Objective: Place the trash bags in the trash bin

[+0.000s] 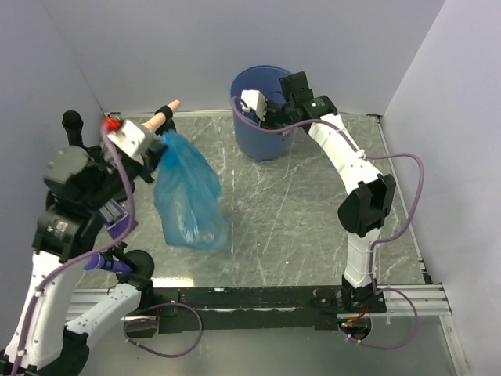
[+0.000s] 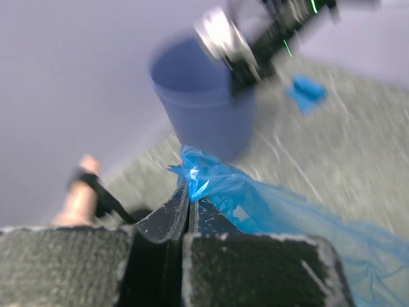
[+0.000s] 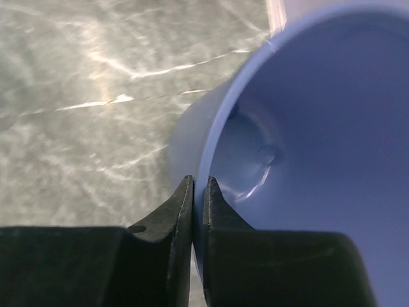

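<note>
My left gripper [image 1: 159, 146] is shut on the top corner of a large translucent blue trash bag [image 1: 188, 196]. The bag hangs from it over the table's left half, its bottom near the surface. In the left wrist view the fingertips [image 2: 172, 208] pinch the crumpled bag [image 2: 268, 204]. The blue trash bin [image 1: 258, 117] stands upright at the back centre. My right gripper [image 1: 272, 119] is shut on its rim, one finger inside and one outside [image 3: 199, 188]. The bin's inside [image 3: 319, 128] shows nothing in it. A small blue packet [image 2: 307, 91] lies on the table beside the bin, just visible in the top view.
A beige peg is held up by a black stand at the back left near the wall, just behind my left gripper; it also shows in the left wrist view [image 2: 80, 192]. Grey walls close in the table on three sides. A black rail [image 1: 258, 298] runs along the front edge.
</note>
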Controlling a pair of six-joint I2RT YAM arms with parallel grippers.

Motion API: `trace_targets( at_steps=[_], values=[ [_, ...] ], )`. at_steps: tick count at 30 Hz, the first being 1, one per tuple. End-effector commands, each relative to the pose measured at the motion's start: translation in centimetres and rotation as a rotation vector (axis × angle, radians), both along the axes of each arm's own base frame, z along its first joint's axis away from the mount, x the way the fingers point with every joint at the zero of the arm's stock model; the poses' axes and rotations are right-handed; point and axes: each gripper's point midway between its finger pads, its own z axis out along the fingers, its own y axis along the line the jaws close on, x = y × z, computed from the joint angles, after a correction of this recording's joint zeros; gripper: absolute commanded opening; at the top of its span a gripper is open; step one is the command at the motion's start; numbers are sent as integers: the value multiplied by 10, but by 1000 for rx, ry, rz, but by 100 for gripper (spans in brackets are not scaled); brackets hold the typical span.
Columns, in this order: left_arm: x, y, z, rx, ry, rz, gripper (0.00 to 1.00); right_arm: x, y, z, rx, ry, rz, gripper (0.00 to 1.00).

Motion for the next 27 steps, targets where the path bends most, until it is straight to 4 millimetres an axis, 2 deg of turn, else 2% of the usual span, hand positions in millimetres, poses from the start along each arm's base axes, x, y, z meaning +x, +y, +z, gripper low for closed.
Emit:
trace_targets(
  at_steps=[1, 4, 5, 8, 9, 10, 11, 12, 14, 16, 17, 18, 19, 22, 25, 27],
  values=[
    [2, 17, 104, -129, -201, 101, 1, -41, -4, 39, 8, -70, 136, 1],
    [4, 22, 165, -194, -289, 126, 1, -81, -2, 62, 47, -88, 232, 0],
    [-2, 25, 194, -237, -338, 130, 1, -96, -1, 66, 49, -87, 267, 0],
    [-12, 17, 244, -332, -405, 63, 1, -141, 1, 63, 11, -117, 366, 0],
    [-11, 12, 253, -348, -419, 32, 1, -153, -1, 56, -14, -132, 399, 0],
    [-8, 2, 260, -394, -399, -23, 1, -167, -3, 39, -33, -108, 427, 0],
    [-9, -6, 268, -422, -399, -71, 1, -179, -4, 43, -33, -137, 452, 0],
    [-11, -13, 274, -449, -394, -120, 1, -190, -5, 39, -31, -141, 471, 0],
    [-10, -29, 278, -480, -377, -219, 1, -207, -6, 31, -14, -152, 483, 0],
    [-5, -43, 272, -496, -338, -300, 1, -217, -5, 23, -4, -143, 493, 2],
    [-2, -51, 268, -507, -311, -341, 1, -222, -5, 19, -7, -136, 499, 14],
    [2, -58, 262, -507, -282, -376, 1, -228, -6, 17, -16, -122, 503, 35],
    [2, -66, 257, -497, -262, -420, 1, -234, -6, 23, -6, -119, 497, 46],
    [7, -85, 244, -486, -215, -476, 1, -245, -11, 66, 120, -127, 401, 58],
    [13, -99, 232, -488, -180, -499, 1, -256, -26, 130, 348, -149, 232, 64],
    [16, -107, 225, -490, -164, -516, 1, -254, -44, 171, 526, -197, 64, 78]
  ],
)
